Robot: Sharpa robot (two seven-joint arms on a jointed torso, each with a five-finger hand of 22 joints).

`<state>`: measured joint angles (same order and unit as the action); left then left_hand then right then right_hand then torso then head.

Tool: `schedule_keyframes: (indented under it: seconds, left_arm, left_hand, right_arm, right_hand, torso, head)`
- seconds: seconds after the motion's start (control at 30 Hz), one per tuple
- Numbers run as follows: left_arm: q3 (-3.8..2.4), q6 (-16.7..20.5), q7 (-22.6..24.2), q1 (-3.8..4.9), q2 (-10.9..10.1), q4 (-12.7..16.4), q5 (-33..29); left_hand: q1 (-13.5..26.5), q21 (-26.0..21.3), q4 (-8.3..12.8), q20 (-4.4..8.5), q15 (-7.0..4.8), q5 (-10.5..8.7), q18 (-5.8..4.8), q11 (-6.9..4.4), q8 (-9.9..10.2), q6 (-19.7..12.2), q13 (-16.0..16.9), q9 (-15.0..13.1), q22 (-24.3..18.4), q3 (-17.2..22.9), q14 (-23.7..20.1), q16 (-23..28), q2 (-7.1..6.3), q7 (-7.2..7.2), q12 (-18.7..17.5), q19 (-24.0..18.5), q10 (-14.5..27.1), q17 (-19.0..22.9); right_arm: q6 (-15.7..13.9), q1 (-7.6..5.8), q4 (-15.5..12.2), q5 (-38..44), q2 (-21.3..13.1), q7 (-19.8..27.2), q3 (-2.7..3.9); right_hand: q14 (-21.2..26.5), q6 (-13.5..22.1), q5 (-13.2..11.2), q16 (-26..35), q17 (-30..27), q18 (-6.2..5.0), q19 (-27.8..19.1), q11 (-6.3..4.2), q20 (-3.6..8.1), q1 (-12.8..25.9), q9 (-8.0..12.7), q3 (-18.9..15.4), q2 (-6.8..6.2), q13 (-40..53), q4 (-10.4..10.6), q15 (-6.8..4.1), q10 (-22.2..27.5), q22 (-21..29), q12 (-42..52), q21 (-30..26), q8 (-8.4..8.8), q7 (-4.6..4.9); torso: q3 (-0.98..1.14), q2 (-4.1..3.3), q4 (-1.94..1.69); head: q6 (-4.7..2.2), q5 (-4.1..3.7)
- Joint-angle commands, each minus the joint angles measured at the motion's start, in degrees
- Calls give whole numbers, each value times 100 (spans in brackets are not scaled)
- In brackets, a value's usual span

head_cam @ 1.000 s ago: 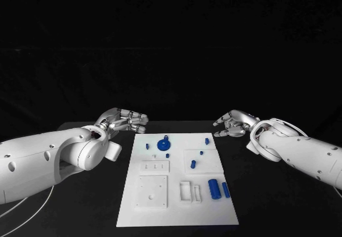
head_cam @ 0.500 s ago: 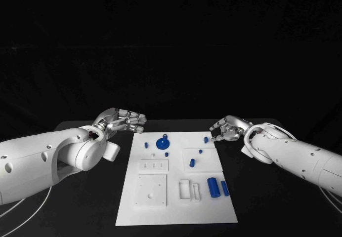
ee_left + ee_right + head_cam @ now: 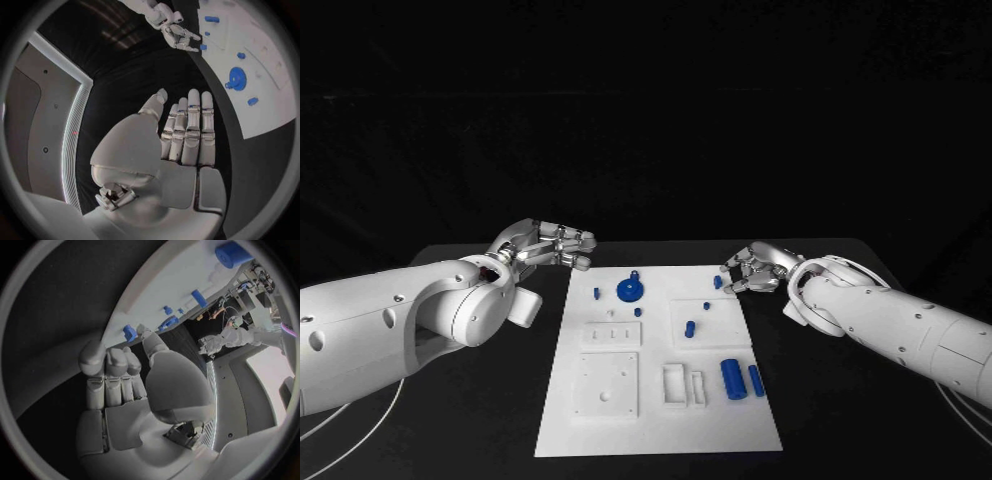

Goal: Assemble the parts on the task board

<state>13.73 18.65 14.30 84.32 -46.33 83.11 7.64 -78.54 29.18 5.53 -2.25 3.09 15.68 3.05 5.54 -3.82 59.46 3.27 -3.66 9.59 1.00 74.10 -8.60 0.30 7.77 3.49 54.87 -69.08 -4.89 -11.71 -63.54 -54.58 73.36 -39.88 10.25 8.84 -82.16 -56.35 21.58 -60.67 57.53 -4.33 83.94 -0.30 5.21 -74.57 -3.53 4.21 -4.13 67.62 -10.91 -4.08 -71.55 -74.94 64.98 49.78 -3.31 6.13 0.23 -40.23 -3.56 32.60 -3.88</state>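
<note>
Task board (image 3: 661,400) carries blue parts (image 3: 630,292) between both hands; right hand (image 3: 756,268), fingers curled and empty, hovers by its far corner; left hand (image 3: 548,244) curled, empty too.

task board (image 3: 661,420) white | parts (image 3: 630,292) blue | table (image 3: 488,400) blk | robot hands (image 3: 560,245) silver, arms (image 3: 387,320) white

No readable text, labels, brands or numbers on anything in view.
</note>
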Motion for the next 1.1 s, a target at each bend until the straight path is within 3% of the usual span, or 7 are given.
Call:
schedule_keyframes:
  seconds: [0.03,1.1]
  left_arm:
    - [-5,-84,70,1,14,24,12]
    - [-7,-105,47,3,13,114,39]
  left_hand:
    - [-13,21,-6,7,14,30,-8,5,11,-7,8,-3,5,23,21,22,-48,7,-14,-36,38,-6]
    - [-6,54,9,5,14,24,-5,6,12,-12,8,-3,17,36,22,20,-49,10,-14,-58,38,-6]
  right_arm:
    - [45,11,64,-5,40,51,1]
    - [6,42,500,-5,411,11,-6]
  right_hand:
    - [9,-21,4,8,11,-31,127,-2,12,37,4,62,54,7,-30,-12,9,-596,-22,-7,-18,-17]
    - [2,-10,-110,-12,40,-48,130,9,1,134,6,247,121,24,-45,-4,2,-600,1,24,-15,-5]
  torso:
    - [-3,2,-7]
    - [-6,8,3]
  head:
    - [7,-12]
    - [62,30]
